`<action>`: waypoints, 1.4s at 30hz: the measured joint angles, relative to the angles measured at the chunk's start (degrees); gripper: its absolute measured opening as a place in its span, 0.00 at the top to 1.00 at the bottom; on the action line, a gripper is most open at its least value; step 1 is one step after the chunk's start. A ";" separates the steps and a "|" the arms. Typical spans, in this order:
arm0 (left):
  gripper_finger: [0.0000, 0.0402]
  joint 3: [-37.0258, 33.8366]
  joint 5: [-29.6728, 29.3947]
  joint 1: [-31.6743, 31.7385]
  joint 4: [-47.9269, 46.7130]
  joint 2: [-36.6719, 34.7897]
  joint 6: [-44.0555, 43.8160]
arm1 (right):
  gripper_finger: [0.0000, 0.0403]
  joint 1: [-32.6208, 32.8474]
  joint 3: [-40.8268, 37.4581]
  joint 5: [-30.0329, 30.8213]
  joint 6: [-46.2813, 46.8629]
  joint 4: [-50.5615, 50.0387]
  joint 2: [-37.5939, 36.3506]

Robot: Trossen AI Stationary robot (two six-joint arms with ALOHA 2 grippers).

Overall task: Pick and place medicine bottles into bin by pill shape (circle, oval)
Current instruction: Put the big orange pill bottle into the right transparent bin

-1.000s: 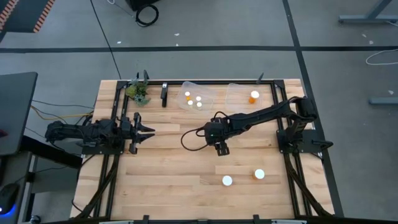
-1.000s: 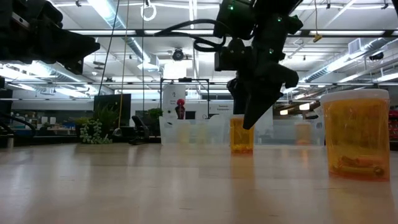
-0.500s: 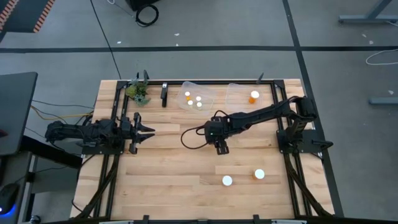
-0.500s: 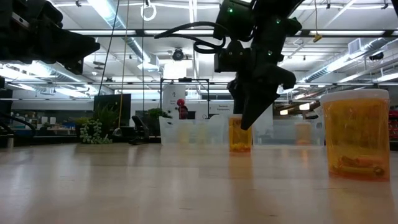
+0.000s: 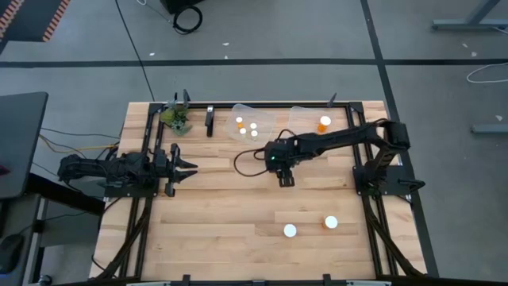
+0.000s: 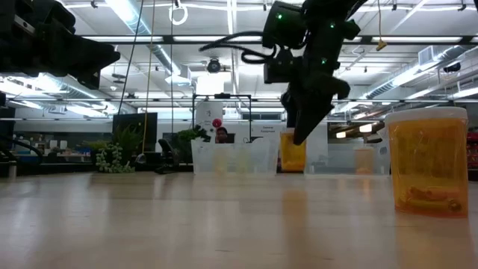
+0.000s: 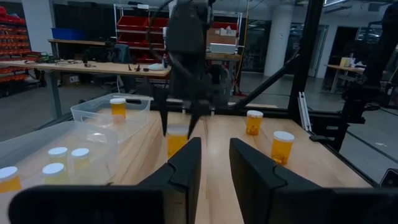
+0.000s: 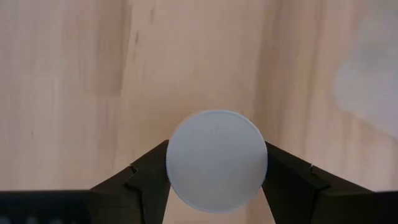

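Your right wrist view shows the right gripper (image 8: 216, 171) clamping a white-capped medicine bottle (image 8: 216, 160); from above, the arm hides it. Left gripper (image 5: 187, 166): narrow, empty.

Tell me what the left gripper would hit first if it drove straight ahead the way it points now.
Probably the right gripper, which hangs straight ahead of the left gripper in its wrist view. Depth is unclear, but the bottle hangs lower, so the gripper might pass above it.

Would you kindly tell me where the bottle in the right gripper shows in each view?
High view: hidden under the right gripper, mid-table.
Low view: bottle lifted, centre-right.
Left wrist view: centre, under the gripper.
Right wrist view: white cap between the fingers.
Shared landmark: the clear bins.
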 joint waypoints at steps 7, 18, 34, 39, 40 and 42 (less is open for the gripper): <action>0.78 0.00 0.04 0.01 0.10 0.00 0.00 | 0.44 -2.76 0.04 0.00 0.28 -2.35 -6.91; 0.77 0.00 0.02 0.02 0.09 0.00 0.00 | 0.44 -7.35 0.04 0.02 0.81 -6.20 -13.49; 0.77 0.00 0.02 0.02 0.09 0.00 -0.01 | 0.45 -12.97 1.33 0.04 -1.96 -9.18 -14.02; 0.77 0.00 0.02 0.02 0.10 0.00 0.00 | 0.45 -16.27 3.43 0.04 -3.20 -10.50 -14.00; 0.77 0.00 0.02 0.02 0.09 0.00 -0.01 | 0.45 -17.09 3.63 0.05 -3.63 -10.64 -14.00; 0.78 0.00 0.02 0.00 0.09 0.00 0.00 | 0.45 -18.80 3.89 0.07 -4.64 -10.54 -14.00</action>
